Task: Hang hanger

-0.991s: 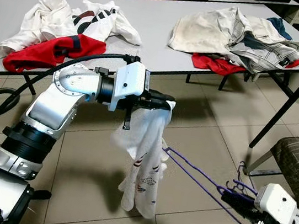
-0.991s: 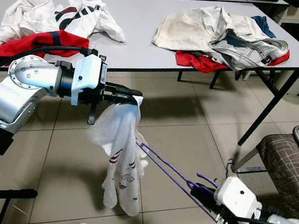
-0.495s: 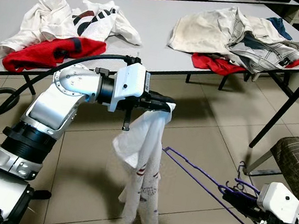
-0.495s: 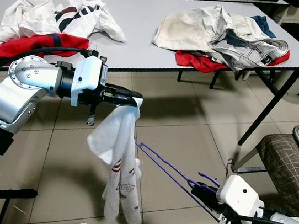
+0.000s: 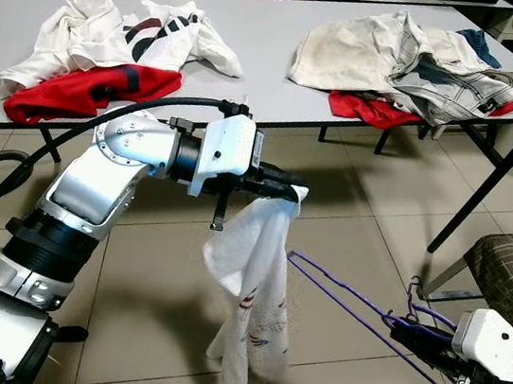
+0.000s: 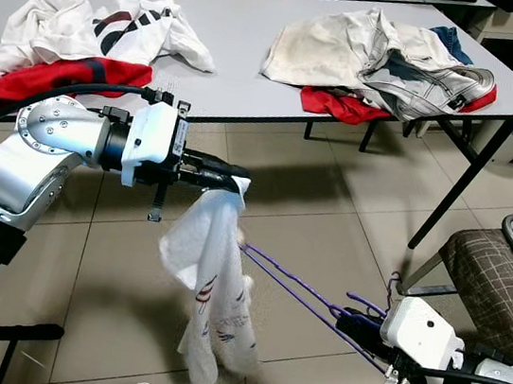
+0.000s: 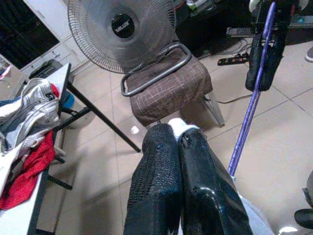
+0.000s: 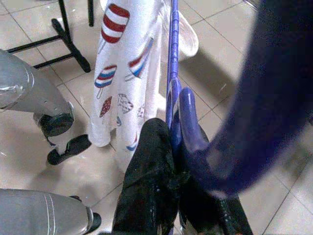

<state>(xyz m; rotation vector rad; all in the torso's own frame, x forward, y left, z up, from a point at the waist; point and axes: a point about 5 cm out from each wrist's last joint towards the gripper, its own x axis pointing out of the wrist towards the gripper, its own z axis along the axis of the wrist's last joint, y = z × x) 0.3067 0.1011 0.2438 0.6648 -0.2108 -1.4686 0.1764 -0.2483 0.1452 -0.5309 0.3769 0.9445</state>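
Left eye view: tiled floor [image 5: 356,235], grey table [image 5: 267,50] behind with clothes piles [image 5: 105,42]; checked chair [image 5: 512,276] at right. Left gripper [image 5: 287,192] clenched on a white cloth [image 5: 247,291] that hangs above the floor. Right gripper [image 5: 409,334] low at right, clamped on the purple hanger [image 5: 338,294], which reaches toward the cloth.

Left wrist view: both fingers [image 7: 161,176] pressed together, a bit of white cloth at the tips. A fan [image 7: 122,29] stands behind the chair.

Right wrist view: fingers [image 8: 151,181] grip the thin purple wire; the cloth's ice-lolly print is beyond.
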